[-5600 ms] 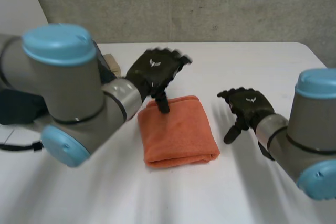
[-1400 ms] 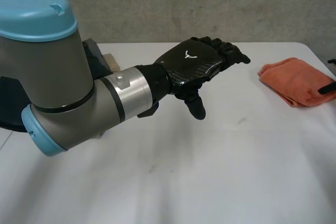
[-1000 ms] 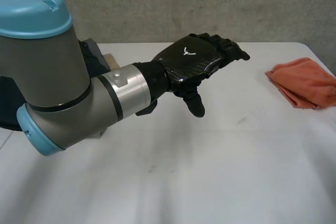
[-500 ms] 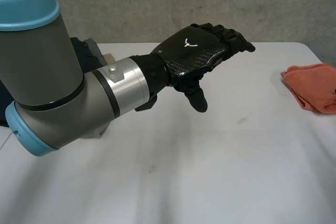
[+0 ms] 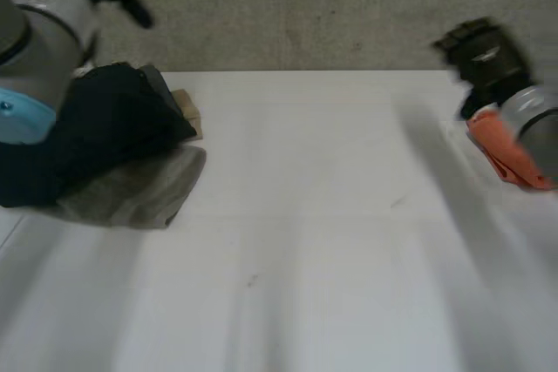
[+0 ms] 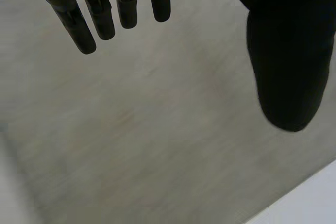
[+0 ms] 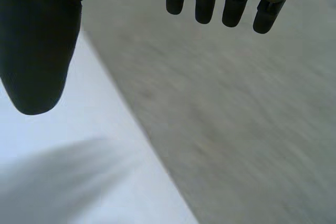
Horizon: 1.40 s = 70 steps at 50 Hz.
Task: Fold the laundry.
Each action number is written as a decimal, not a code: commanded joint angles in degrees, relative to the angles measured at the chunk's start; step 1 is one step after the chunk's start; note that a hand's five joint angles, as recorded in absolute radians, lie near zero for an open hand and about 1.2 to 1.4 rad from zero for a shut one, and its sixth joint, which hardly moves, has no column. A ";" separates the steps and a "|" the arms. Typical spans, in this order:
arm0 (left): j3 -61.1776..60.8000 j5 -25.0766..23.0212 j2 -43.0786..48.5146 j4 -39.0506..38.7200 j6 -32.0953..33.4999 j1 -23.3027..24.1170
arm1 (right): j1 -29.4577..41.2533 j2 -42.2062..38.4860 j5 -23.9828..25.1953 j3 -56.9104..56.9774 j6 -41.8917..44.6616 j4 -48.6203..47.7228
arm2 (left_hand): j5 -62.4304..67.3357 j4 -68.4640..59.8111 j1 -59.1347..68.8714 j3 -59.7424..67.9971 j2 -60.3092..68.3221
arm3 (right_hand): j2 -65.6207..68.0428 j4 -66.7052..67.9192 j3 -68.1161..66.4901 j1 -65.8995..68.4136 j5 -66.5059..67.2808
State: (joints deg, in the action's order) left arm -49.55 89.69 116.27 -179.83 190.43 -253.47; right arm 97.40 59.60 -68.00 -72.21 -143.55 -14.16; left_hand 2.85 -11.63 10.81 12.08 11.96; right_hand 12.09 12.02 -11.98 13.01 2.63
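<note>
You are looking at a folded orange terry towel lying at the right edge of the smooth white tabletop, just beside your right hand. That hand's fingers are hanging straight and holding nothing. Your left hand is spreading wide and empty too, raised near a soft heap of dark clothes and grey cloth. Bare tabletop is stretching between heap and towel.

A grey, concrete-looking wall runs across the upper part of the frame in the head view, speckled and faintly streaked. Below it a white surface fills the rest, its straight far edge meeting the wall. Two small dark marks dot the surface, one right of centre, one lower and left of centre. The light is soft and even
</note>
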 commanded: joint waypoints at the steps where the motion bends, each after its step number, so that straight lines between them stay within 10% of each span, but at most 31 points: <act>1: 4.81 -0.13 15.90 0.01 17.15 -10.72 | 8.15 1.66 2.35 -11.81 4.95 2.99 | -1.79 0.57 0.25 -1.02 -0.90 | -2.09 -2.02 1.98 -3.01 -2.63; 10: 12.01 -9.25 34.19 -2.46 27.10 -15.21 | 10.09 1.92 -0.90 -16.47 4.86 9.67 | 2.04 -3.26 4.08 2.81 2.93 | -2.09 -2.02 1.98 -3.01 -2.63; 13: 12.98 -11.73 35.43 -3.86 26.93 -15.13 | 9.57 3.23 -1.17 -17.70 4.86 9.59 | 66.34 -67.56 68.38 67.11 67.23 | -2.09 -2.02 1.98 -3.01 -2.63; 14: 12.90 -11.55 35.26 -4.82 26.66 -15.13 | 9.22 3.85 -1.17 -17.87 4.86 9.59 | 67.14 -68.36 69.18 67.92 68.03 | -2.09 -2.02 1.98 -3.01 -2.63; 26: -3.88 -11.46 5.92 -15.02 4.27 -6.61 | 6.24 11.84 -2.31 -19.72 2.85 8.97 | 67.15 -68.37 69.19 67.92 68.04 | -2.09 -2.02 1.98 -3.01 -2.63; 36: -17.59 -20.51 -12.73 -16.08 -15.87 7.27 | 1.22 16.24 -4.86 -17.96 -10.42 8.01 | 67.15 -68.37 69.19 67.92 68.04 | -2.09 -2.02 1.98 -3.01 -2.63; 50: -18.39 -17.18 7.11 -8.53 -9.29 17.13 | -3.35 18.18 -5.12 -18.05 -17.55 8.88 | 67.15 -68.37 69.19 67.92 68.04 | -2.09 -2.02 1.98 -3.01 -2.63; 52: -17.78 -17.00 9.49 -6.69 -8.33 17.83 | -3.35 18.18 -5.12 -18.49 -17.46 9.85 | 44.49 -45.71 46.53 45.26 45.38 | -2.09 -2.02 1.98 -3.01 -2.63; 53: -16.82 -16.91 11.42 -4.59 -7.28 18.62 | -3.35 18.18 -5.04 -18.67 -17.46 10.29 | 9.16 -10.38 11.20 9.93 10.05 | -2.09 -2.02 1.98 -3.01 -2.63; 56: -15.23 -16.21 12.67 -0.89 -5.78 19.24 | -2.65 18.62 -5.21 -18.84 -17.38 12.39 | -0.94 -0.28 1.10 -0.17 -0.05 | -2.09 -2.02 1.98 -3.01 -2.63; 70: -30.85 -7.60 -10.52 1.94 -4.89 14.14 | 0.94 26.09 -5.30 -20.68 -14.74 31.81 | 1.24 -2.46 3.28 2.01 2.13 | -2.09 -2.02 1.98 -3.01 -2.63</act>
State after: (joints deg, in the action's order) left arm -70.96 80.06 115.59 -177.20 185.25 -237.34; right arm 95.72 83.07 -73.32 -90.96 -159.85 9.98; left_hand 2.82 -12.78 12.05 13.32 13.34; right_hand 12.09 12.02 -11.98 13.01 2.63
